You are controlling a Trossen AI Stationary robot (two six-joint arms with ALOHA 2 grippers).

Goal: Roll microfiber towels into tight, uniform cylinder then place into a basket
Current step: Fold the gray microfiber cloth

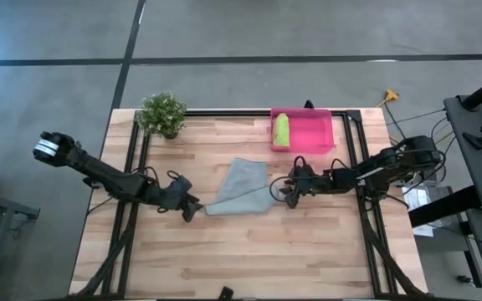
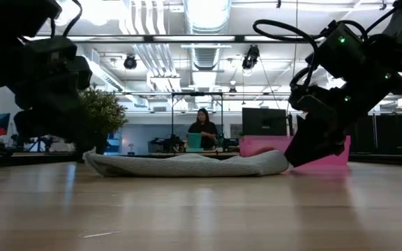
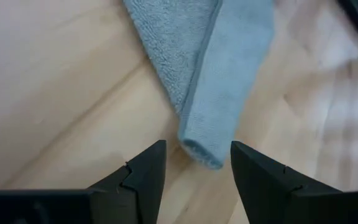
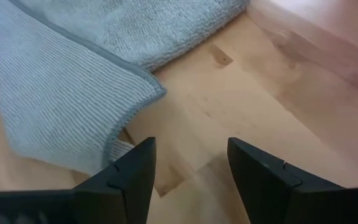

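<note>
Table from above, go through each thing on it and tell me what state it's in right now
Grey towel: folded over along its near edge, the rest flat on the table.
Green towel: rolled, lying inside the basket.
Basket: upright at the table's far edge.
Left gripper: open, at the fold's left end.
Right gripper: open, at the grey towel's right end.
Potted plant: upright.

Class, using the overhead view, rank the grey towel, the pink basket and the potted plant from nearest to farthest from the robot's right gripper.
1. Grey towel: just left of the right gripper, its corner beside the fingertips.
2. Pink basket: toward the table's far edge, a green roll inside.
3. Potted plant: far-left corner, farthest.
</note>
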